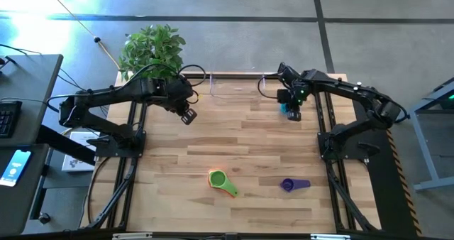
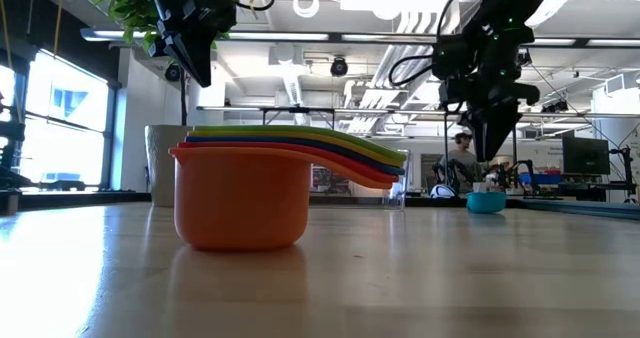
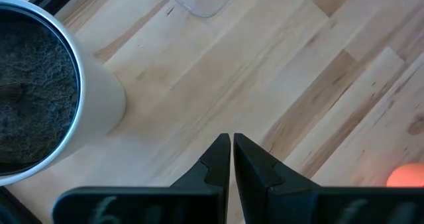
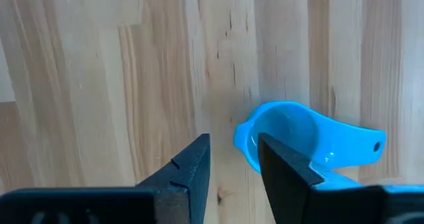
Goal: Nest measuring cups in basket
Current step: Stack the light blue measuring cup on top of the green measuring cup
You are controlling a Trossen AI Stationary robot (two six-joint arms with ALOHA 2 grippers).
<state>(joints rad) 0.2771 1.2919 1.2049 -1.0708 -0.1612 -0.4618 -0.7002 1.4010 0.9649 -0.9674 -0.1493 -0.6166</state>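
Observation:
A light blue measuring cup (image 4: 298,134) stands upright on the table at the far right, also seen in the high view (image 1: 284,108). My right gripper (image 4: 232,158) hangs open just above it, pointing down, with the cup off to one side of its fingers; the low view shows the gripper (image 2: 491,150) clear above the cup (image 2: 487,201). A nested stack of cups (image 1: 222,182), orange outermost (image 2: 240,193), sits near the front middle. A purple cup (image 1: 294,185) lies to its right. The clear basket (image 1: 211,84) stands at the far middle. My left gripper (image 3: 232,144) is shut and holds nothing, raised near the pot.
A white plant pot (image 3: 40,85) with a leafy plant (image 1: 152,48) stands at the table's far left corner, close to my left gripper (image 1: 188,116). Bare wooden tabletop (image 1: 234,140) lies between the basket and the cups at the front.

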